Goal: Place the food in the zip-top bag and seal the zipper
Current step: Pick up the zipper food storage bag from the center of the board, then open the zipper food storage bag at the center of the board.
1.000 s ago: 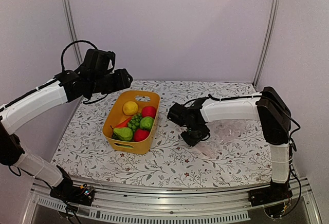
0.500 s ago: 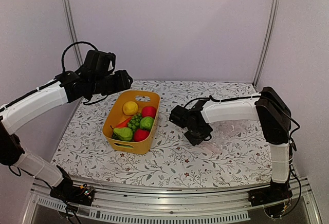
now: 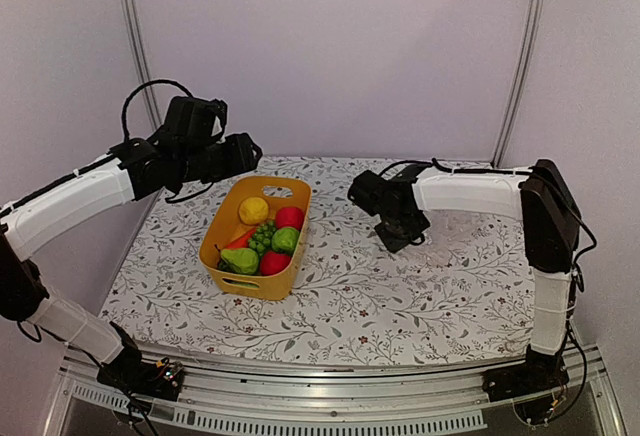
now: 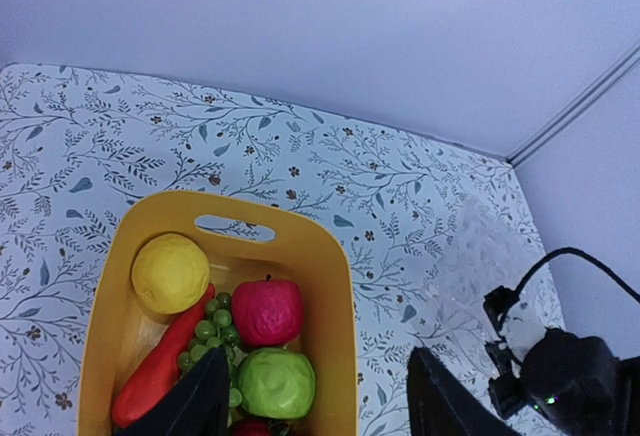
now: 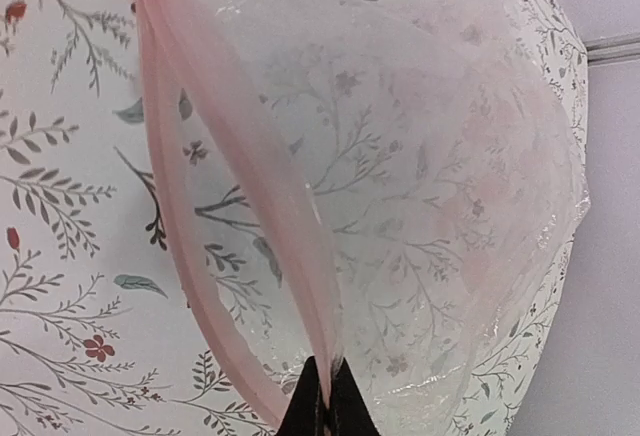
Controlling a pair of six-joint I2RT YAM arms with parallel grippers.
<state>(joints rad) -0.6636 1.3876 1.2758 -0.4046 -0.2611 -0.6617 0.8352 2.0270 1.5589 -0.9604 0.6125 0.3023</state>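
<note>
Right wrist view gives us the best look at the bag (image 5: 430,206). It is thin clear film, creased and glossy, billowing toward the right of the frame. The pink-tinted zipper (image 5: 165,156) runs from the upper left down to the bottom centre. There the right end effector (image 5: 322,406) is clenched on the zipper edge, its dark tips pressed together over the strip. We judge that the sensible place to hold. The strip is the one stiffer part, while the film is light, limp and slippery and would bunch or slide out of a pinch. The two sides of the strip stand parted, so the mouth is open. From this angle we cannot tell whether the bag hangs free or drags on the surface (image 5: 60,286).

In the left wrist view, the food (image 4: 267,311) lies in the yellow basket (image 4: 335,296) at the lower left of the frame. It holds a yellow ball (image 4: 170,273), a long red pepper, grapes (image 4: 212,331) and red and green pieces, all packed close. The left end effector (image 4: 318,386) hovers above them, released, fingers spread wide, grasping nothing. These pieces look hard, smooth and light. We would expect the round ones to roll or squirt from a shallow pinch, so a grip across the widest part suits them. The long red pepper is best taken across its middle.
</note>
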